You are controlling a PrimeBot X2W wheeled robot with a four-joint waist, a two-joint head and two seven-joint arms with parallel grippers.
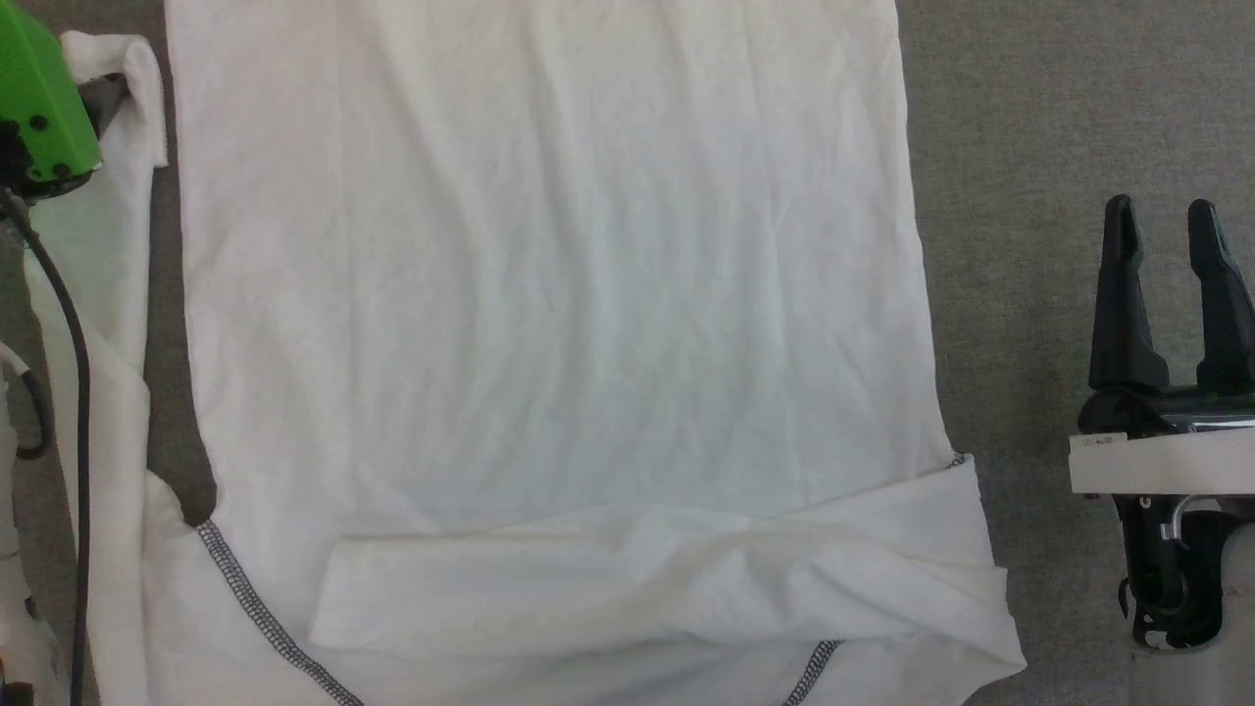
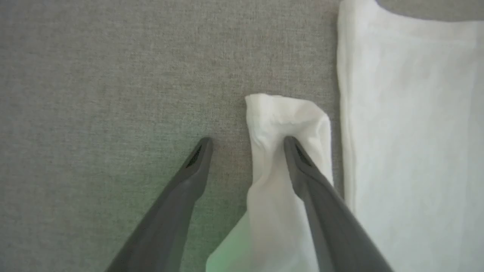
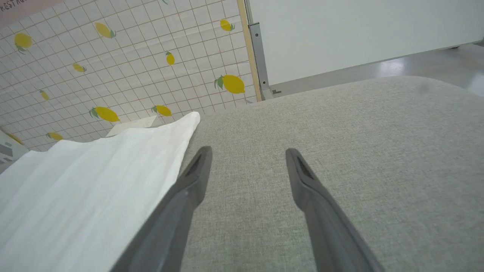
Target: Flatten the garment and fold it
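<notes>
1. Far on the left, my left pincer (image 2: 247, 141) was over the end of the shirt's left sleeve (image 1: 98, 294).
2. Its two fingers were apart. One finger (image 2: 189, 177) was over the bare grey cloth top (image 1: 1029, 147). The other finger (image 2: 314, 181) was over the sleeve's cuff (image 2: 287, 113). I could not tell if it touched the cuff.
3. The green part of that arm (image 1: 39, 98) showed at the far left, with a black cable (image 1: 69, 324) running down from it toward me.
4. The left sleeve lay along the left side of the shirt, with a thin strip of grey top between them.
5. The shirt (image 1: 549, 294) lay flat in the middle of the grey top. It had only small creases. Its neck end was near me and its bottom end was far from me.
6. Dark zigzag stitching (image 1: 250, 598) ran slanting across the near left shoulder.
7. The right sleeve (image 1: 637, 579) was folded over the near part of the shirt. It pointed to the left.
8. My right pincer (image 1: 1160, 211) was off to the right, over bare grey top and well apart from the shirt. Its fingers were apart and held nothing.
9. Past the far edge, the right wrist view showed a wall with lemons (image 3: 113, 56) and a plain white panel (image 3: 359, 30) to its right.
</notes>
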